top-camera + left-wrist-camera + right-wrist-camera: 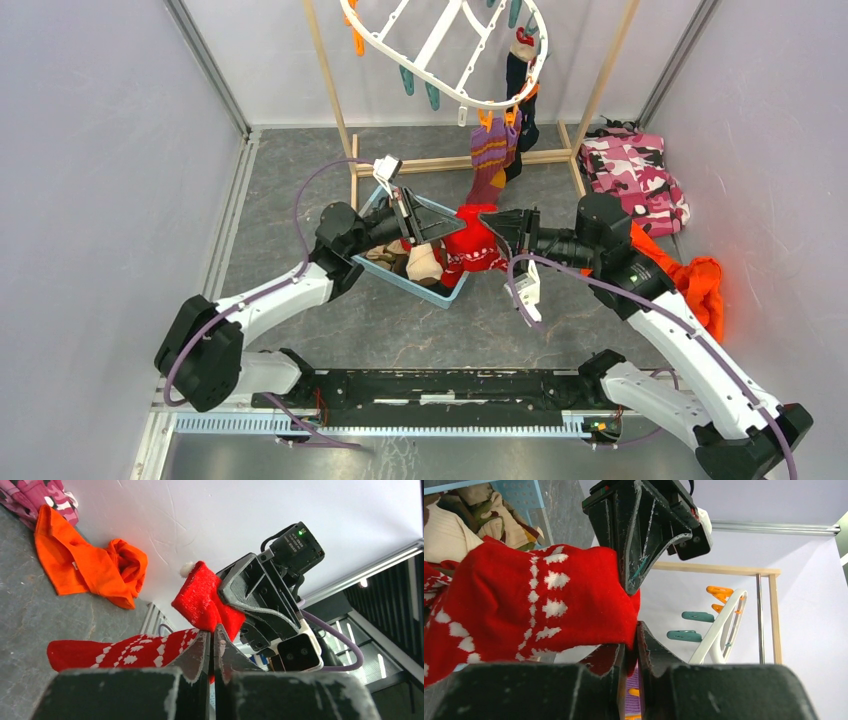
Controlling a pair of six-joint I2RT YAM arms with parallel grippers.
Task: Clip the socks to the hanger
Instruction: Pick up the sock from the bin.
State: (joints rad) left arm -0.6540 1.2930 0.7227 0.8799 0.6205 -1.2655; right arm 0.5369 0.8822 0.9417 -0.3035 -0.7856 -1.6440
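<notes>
Blue basket (425, 291), orange cloth (702, 283), camouflage garment (632, 168)

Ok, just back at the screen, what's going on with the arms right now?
Both arms hold one red sock between them, just above the blue basket of other socks. The left gripper and the right gripper are each shut on it, pinching close together. It is not clipped yet. On the hanger behind, a purple sock and a navy sock already hang.
</notes>
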